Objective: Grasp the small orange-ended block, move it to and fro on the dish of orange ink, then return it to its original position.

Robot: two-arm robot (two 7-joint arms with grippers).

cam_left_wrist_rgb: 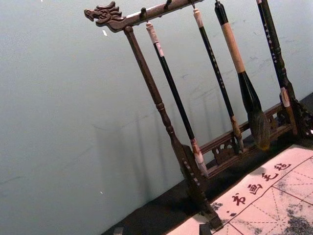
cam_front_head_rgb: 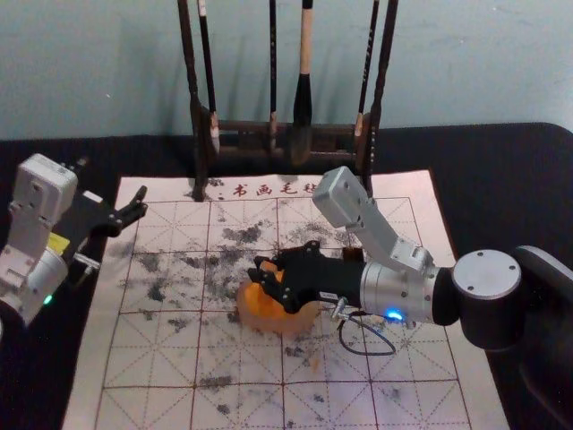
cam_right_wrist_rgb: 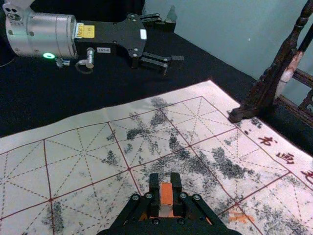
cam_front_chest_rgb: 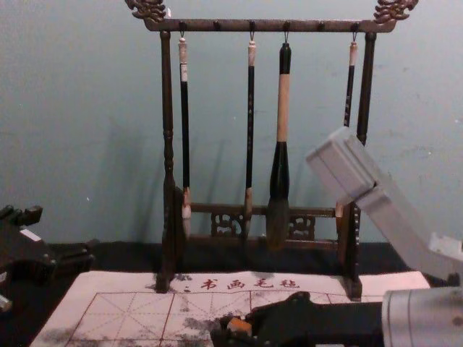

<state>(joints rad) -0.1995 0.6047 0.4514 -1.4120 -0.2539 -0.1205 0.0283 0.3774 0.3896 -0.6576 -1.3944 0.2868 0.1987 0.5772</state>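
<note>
Right gripper point(cam_front_head_rgb: 267, 285), mid-frame in the head view, closed on the block point(cam_right_wrist_rgb: 166, 193), which sits between its fingertips, over the ink dish point(cam_front_head_rgb: 255, 322); from where I stand, neither its long axis nor any contact with the ink can be told. The rubbing stroke probably needs little travel. Left gripper point(cam_front_head_rgb: 141, 203), at left, open, farther off; brush stand point(cam_front_head_rgb: 246, 127), top centre, beyond the likely path

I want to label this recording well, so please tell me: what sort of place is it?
Probably a Chinese calligraphy or brush-painting table: long brushes hang on a carved wooden rack, the sheet bears a practice grid and Chinese characters, and a dish holds orange ink.
</note>
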